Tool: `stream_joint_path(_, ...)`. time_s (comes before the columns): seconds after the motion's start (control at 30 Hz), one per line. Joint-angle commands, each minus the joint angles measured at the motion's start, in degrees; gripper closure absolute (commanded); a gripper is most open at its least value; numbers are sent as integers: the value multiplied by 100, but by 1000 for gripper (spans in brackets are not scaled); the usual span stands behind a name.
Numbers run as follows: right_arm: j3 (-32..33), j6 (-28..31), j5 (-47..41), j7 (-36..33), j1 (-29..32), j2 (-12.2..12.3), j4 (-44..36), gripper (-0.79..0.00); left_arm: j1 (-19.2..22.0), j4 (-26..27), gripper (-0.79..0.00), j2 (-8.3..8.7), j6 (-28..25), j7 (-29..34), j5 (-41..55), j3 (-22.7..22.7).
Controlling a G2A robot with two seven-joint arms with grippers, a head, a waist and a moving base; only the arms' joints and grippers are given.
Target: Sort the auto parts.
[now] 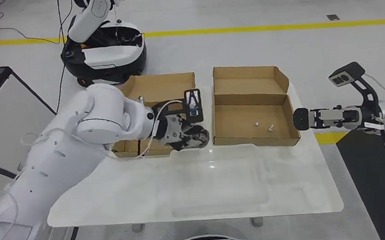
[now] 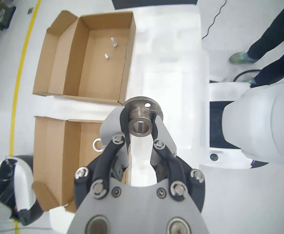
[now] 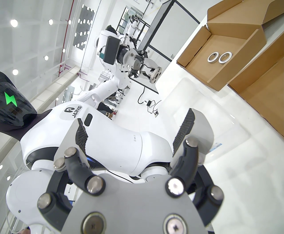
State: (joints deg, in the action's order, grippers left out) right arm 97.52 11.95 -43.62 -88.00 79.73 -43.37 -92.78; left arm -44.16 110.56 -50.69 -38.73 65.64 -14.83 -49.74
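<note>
pale grey floor (image 1: 252, 4) crossed by a yellow line (image 1: 240, 29). white table (image 1: 184, 200) in the foreground. round ceiling lights (image 3: 14, 22) overhead.

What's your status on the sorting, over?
Left gripper shut on metal hub, above table beside ring box. Right gripper open, empty, beside bolt box. Nothing over that box.
</note>
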Motion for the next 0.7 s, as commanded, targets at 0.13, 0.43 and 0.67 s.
stream_joint_path(0.13, 0, 0, -1, 0, 0, 0, 0, -785, -580, -270, 0, 305, -974, -982, 611, -491)
stream_joint_path(0.43, 0, 0, -1, 0, 0, 0, 0, -785, -1046, -581, 0, 654, -1927, -1936, 1332, -847)
stream_joint_path(0.67, 0, 0, -1, 0, 0, 0, 0, -785, -1276, -393, 0, 742, -1927, -2054, 2372, -1163)
